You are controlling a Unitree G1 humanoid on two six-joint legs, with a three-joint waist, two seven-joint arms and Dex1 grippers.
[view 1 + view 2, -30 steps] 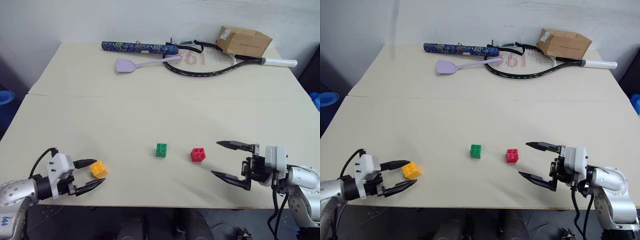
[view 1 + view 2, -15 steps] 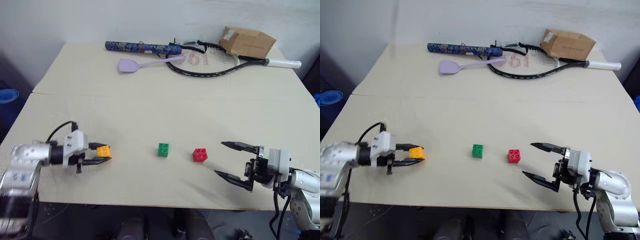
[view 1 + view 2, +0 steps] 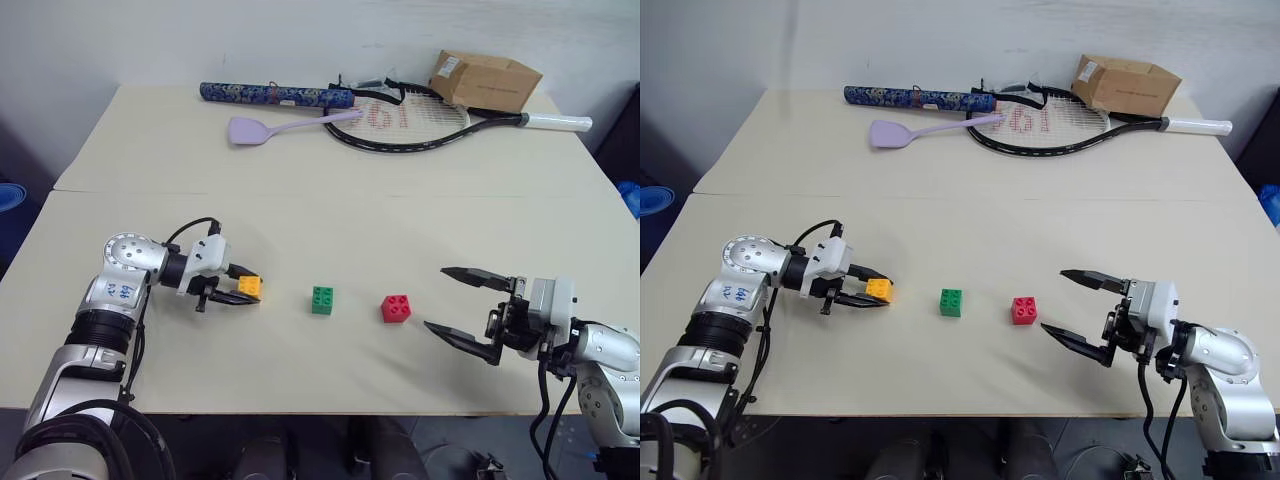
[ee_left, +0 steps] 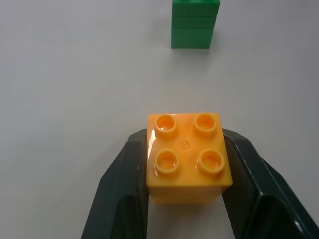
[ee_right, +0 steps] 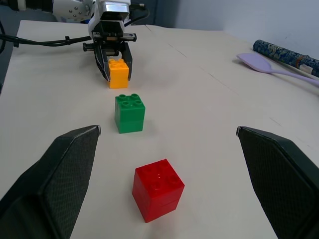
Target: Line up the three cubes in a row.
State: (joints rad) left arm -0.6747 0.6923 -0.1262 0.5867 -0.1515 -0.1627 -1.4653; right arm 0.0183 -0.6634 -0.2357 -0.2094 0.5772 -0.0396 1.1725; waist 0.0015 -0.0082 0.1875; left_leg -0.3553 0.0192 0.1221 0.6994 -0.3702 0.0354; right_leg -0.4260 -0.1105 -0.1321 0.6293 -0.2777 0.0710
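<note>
We have the orange-yellow brick (image 3: 249, 287) pinched between the two black fingers of our left tool (image 3: 240, 290), studs up, at centre-left of the head frame just left of the green brick (image 3: 322, 299). Our right tool (image 3: 470, 311) hangs at lower right with its fingers spread wide on nothing, near the red brick (image 3: 396, 308). We judge the step in hand to be bringing the third brick into line: green and red already sit side by side across the worktop (image 3: 300, 180), a gap between them. The next move likely calls for setting ours down left of the green at a like gap and squared to it. The bricks are near cubic, with no marked long axis; the row runs left to right.
</note>
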